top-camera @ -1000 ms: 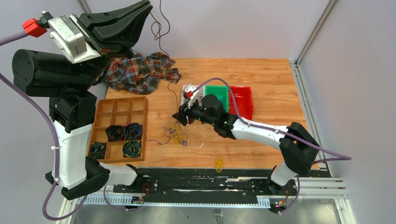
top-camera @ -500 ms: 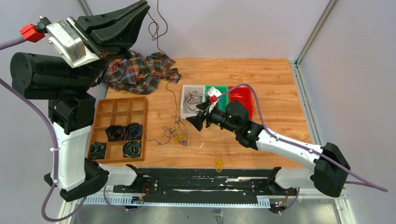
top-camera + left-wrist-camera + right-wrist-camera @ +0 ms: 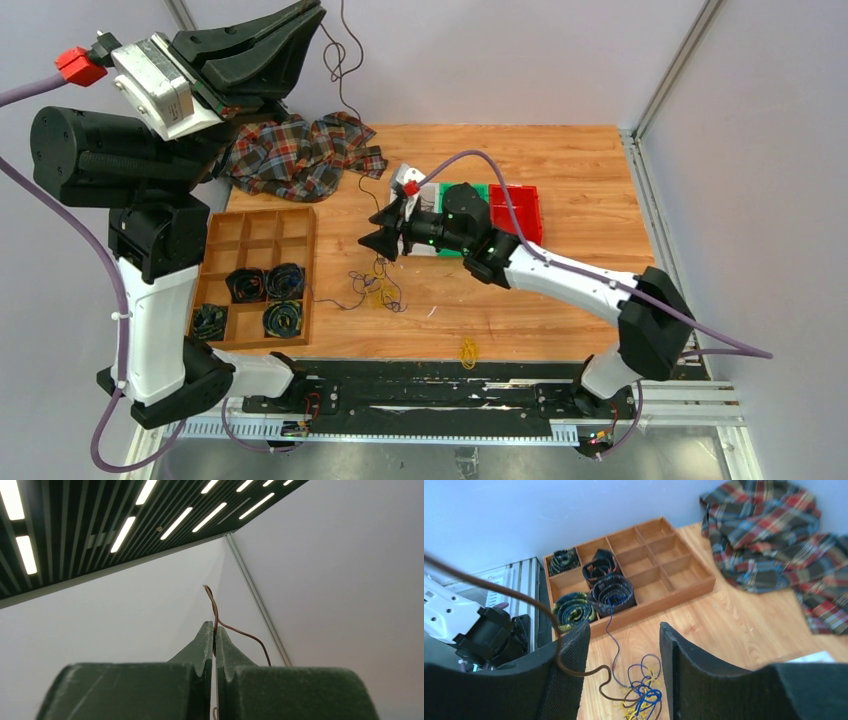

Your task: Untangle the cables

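Beneath the parted right jaws the blue-and-yellow tangle (image 3: 641,700) lies unsorted, with one brown wire (image 3: 216,607) clamped in the raised left jaws.

Rears high on the left, pincer (image 3: 214,630) clamped tight on a brown cable (image 3: 215,605); reaches low and leftward on the right, pincer (image 3: 624,627) spread apart.

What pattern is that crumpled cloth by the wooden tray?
The cloth is red, blue and brown plaid; clearest in the right wrist view.
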Controlling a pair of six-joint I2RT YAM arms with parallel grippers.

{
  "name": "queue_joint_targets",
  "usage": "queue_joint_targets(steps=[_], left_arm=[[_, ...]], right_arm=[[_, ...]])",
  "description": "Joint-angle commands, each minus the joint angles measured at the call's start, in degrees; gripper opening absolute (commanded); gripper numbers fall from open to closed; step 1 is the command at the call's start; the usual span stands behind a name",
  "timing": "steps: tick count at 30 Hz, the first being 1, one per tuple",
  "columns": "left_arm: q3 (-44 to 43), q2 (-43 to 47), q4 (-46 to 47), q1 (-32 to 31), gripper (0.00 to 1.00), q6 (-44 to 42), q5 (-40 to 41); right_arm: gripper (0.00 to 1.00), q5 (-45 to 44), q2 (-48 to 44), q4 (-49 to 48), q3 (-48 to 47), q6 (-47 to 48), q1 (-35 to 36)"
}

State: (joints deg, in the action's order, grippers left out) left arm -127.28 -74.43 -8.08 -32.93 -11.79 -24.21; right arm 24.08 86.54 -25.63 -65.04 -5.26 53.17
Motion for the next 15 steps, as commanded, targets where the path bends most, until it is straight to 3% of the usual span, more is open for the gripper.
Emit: queue_joint_targets(steps=[1, 5, 7, 15], left_arm=[[-1.30, 0.32, 1.46, -0.47, 0.01, -1.90, 1.09], [-2.85, -0.14, 5.71, -0.47, 0.01, -5.22, 4.47], [-5.87, -1.49, 7.55, -0.47, 0.01, -7.24, 7.73], [-17.15, -8.01, 15.35, -0.47, 0.01, -16.76, 18.76]], right_arm=[[0.47, -0.35, 4.55, -3.31, 0.48, -2.75, 0.80], [0.26, -5.78, 7.66, -9.05, 7.68, -5.23, 0.81], [0.19, -7.96, 9.36, -11.77, 11.22, -7.02, 0.80], [0.15, -11.70, 12.16, -21.86, 24.38, -13.08, 0.96]])
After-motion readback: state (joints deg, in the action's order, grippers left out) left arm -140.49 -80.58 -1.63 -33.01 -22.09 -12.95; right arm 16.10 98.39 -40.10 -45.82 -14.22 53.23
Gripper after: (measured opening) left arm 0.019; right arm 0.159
